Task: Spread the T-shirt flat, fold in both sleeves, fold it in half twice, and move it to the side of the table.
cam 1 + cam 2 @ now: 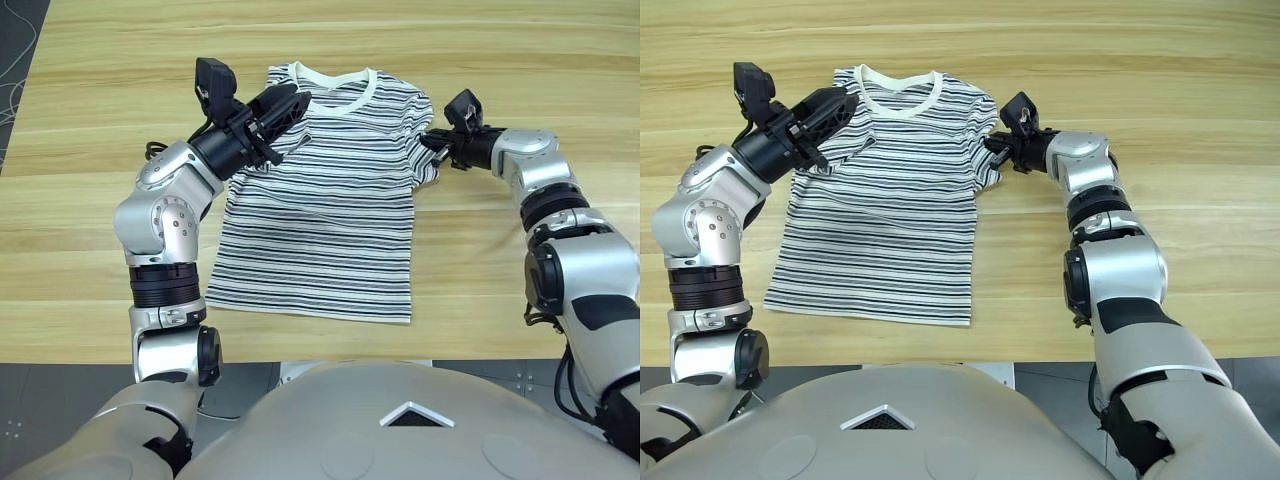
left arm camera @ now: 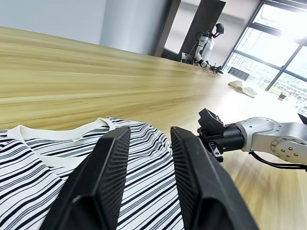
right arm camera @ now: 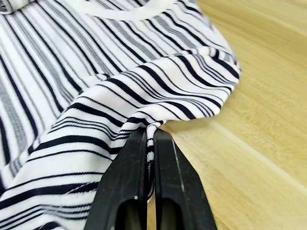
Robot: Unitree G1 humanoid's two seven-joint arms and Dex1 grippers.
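Note:
A black-and-white striped T-shirt point(image 1: 325, 215) with a white collar lies on the wooden table point(image 1: 500, 60), its body flat and hem toward me. My left gripper point(image 1: 290, 103) hovers open over the shirt's left shoulder, where the left sleeve is folded in, with nothing between its fingers point(image 2: 108, 177). My right gripper point(image 3: 150, 143) is shut on the edge of the right sleeve point(image 3: 158, 98), which is lifted and bunched at the shirt's right side point(image 1: 987, 150).
The long wooden table stretches far back and to both sides of the shirt. Its near edge point(image 1: 300, 358) runs just below the shirt's hem. Dark floor point(image 1: 15, 60) shows beyond the table's left end.

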